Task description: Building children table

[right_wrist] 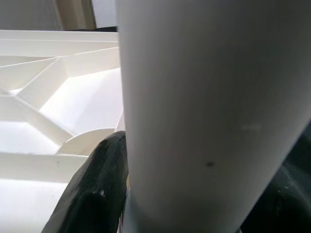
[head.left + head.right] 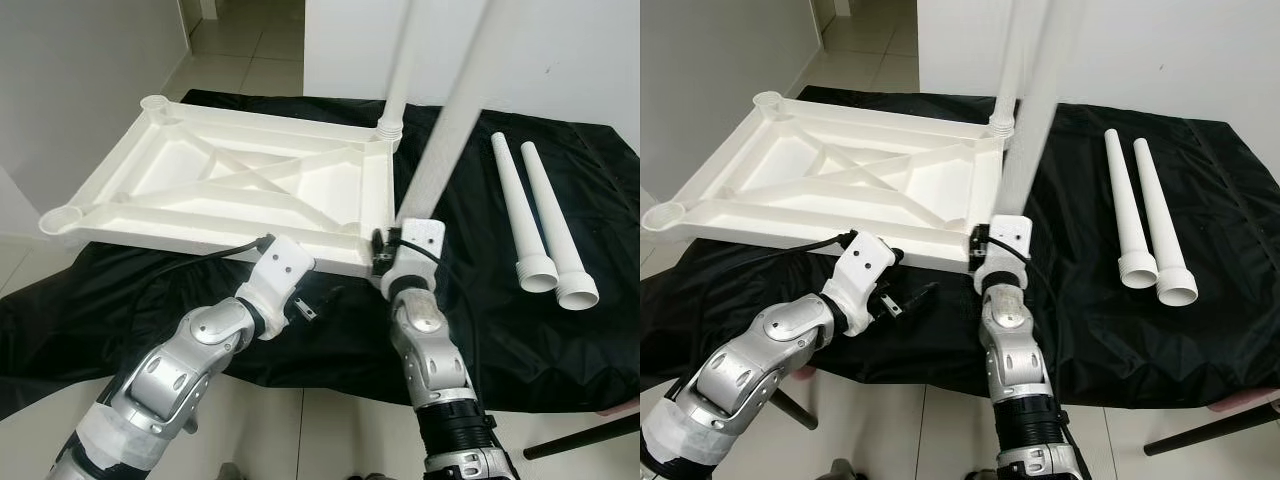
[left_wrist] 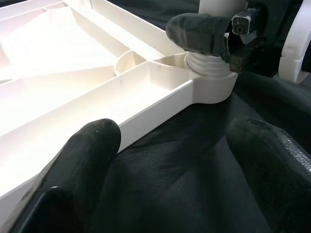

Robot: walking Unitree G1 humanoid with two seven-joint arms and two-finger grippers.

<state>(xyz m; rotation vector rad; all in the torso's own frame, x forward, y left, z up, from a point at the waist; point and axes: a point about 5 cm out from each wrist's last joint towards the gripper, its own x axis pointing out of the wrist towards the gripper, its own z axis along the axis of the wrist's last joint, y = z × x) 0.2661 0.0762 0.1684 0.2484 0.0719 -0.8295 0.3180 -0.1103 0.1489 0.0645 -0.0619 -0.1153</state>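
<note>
- Two legs already stand in the upturned tabletop (image 2: 230,185): one at the far right corner (image 2: 400,70), and one the right gripper (image 3: 206,36) is pinching just above its threaded base.
- You have that held leg (image 2: 455,115) in the near right corner socket (image 3: 209,85); gripping it low likely gives you the best control for seating or twisting it home.
- Your left gripper (image 3: 170,165) is spread, fingers either side of the near edge of the tabletop, close to that socket. Judging by its place, it is ready to brace the top against turning.
- Upside down on the black cloth (image 2: 500,330) covering the counter, the tabletop keeps its sockets facing up.
- Both spare legs (image 2: 540,215) lie side by side on the cloth to your right, well apart from the tabletop, within reach for the left-hand sockets.
- No brand, label or writing is readable anywhere.
</note>
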